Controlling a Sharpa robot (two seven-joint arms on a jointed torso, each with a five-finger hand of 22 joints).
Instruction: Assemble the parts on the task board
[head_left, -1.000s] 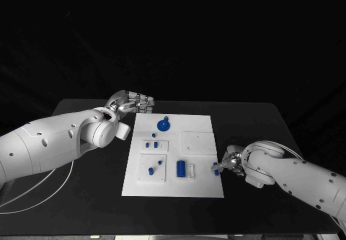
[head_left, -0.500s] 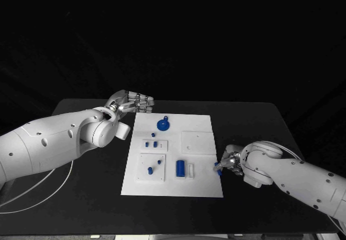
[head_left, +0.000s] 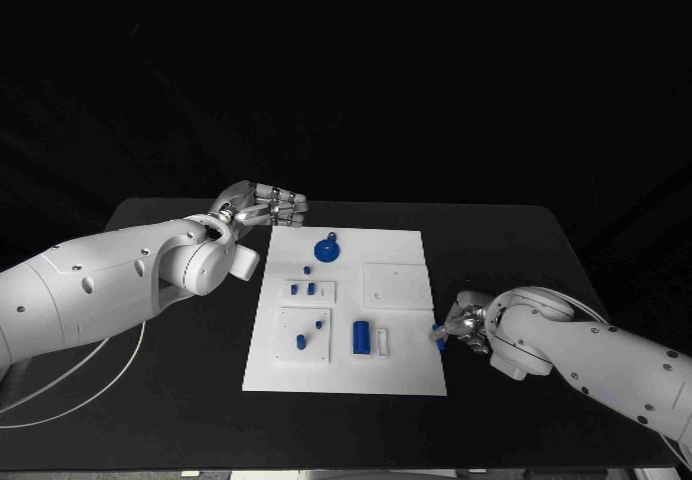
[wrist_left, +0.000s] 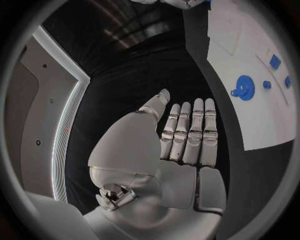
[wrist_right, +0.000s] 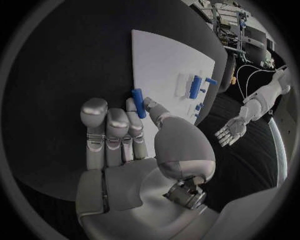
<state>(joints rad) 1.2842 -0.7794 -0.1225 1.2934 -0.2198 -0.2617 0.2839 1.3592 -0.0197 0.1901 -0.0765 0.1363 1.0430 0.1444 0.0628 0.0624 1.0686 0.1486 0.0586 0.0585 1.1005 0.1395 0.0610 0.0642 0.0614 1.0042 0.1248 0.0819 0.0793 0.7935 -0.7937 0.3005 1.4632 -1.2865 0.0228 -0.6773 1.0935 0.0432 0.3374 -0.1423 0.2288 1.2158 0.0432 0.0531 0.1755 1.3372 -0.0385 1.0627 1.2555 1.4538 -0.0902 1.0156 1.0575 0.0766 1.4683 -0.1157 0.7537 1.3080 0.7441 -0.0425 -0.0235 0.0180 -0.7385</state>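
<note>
Change: Over the last second the right hand (head_left: 462, 325), with the small blue part (head_left: 440, 338) pinched in it, has been shifted slightly outward and toward the near side; the part was over the task board (head_left: 397, 370) edge before and is now seen just at or past that edge. Nothing else on the board has been moved.
Meaning for the task: The carried part is judged to be lifted and drawn back for reorienting or re-aiming, not yet inserted; the insertion step is therefore still open.
Left hand: The left hand (head_left: 267, 208) is held off the board's far left corner, above the worktop (head_left: 173, 400). In the left wrist view its fingers (wrist_left: 187, 135) are seen straight and side by side, the palm flat, nothing grasped: released and idle.
Board contents: From left to right, small blue pegs (head_left: 302, 289) are stood in a raised block, a blue gear (head_left: 327, 249) is lain near the far edge, and a blue cylinder (head_left: 361, 338) is lain beside a white slot in the near half.
Right hand: At the board's right edge, the part is grasped between thumb and fingertips (wrist_right: 134, 105), as the right wrist view shows; the remaining fingers are curled close alongside. The wrist is bent inward toward the board.
</note>
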